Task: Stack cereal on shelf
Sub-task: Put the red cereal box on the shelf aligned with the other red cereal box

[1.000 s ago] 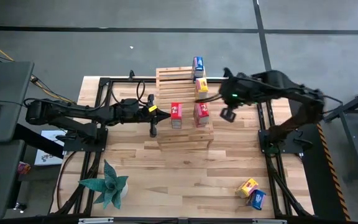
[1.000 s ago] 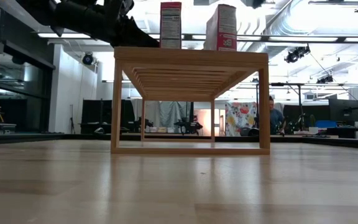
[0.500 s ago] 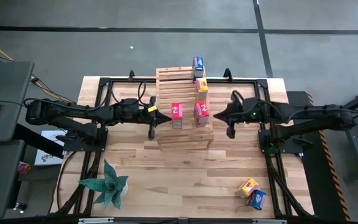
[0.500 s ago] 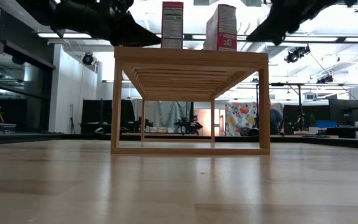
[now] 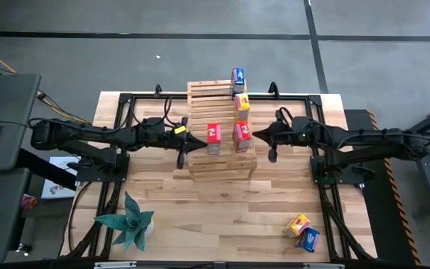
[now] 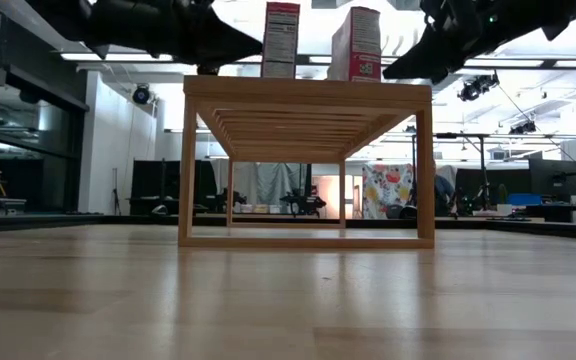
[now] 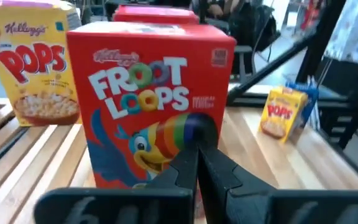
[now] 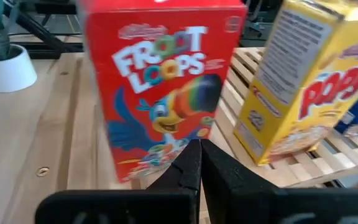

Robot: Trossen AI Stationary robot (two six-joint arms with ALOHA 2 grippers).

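The light-wood rack (image 5: 220, 166) stands mid-table. Four cereal boxes stand upright on it: a blue one (image 5: 237, 77) at the far end of its flat top, a yellow one (image 5: 242, 104) nearer, and two red ones (image 5: 213, 137) (image 5: 241, 137) side by side near the near end. A yellow box (image 5: 298, 223) and a blue box (image 5: 309, 239) lie on the table near its right near corner. My left gripper (image 5: 199, 141) is shut, at the left red box's left side. My right gripper (image 5: 257, 135) is shut, its tip just right of the right red box (image 8: 160, 93). My left gripper pushes the left red box with its shut fingertips (image 7: 197, 149), which meet the lower part of the printed face (image 7: 166, 134). It comes level from the table's left. The box stands upright on the rack's top. My right gripper: I cannot tell whether its tip touches the right red box.
A teal plant (image 5: 129, 221) in a white pot stands near the table's left near corner. Black frame rails run along both table sides. In the low view the rack (image 6: 308, 95) is open underneath, and a person (image 6: 442, 190) is far behind it.
My right gripper has come down from above the rack's right side and moved left toward the right red box, levelling out. My left gripper has moved slightly right, and the left red box has slid a little to the right along the rack's top, staying upright.
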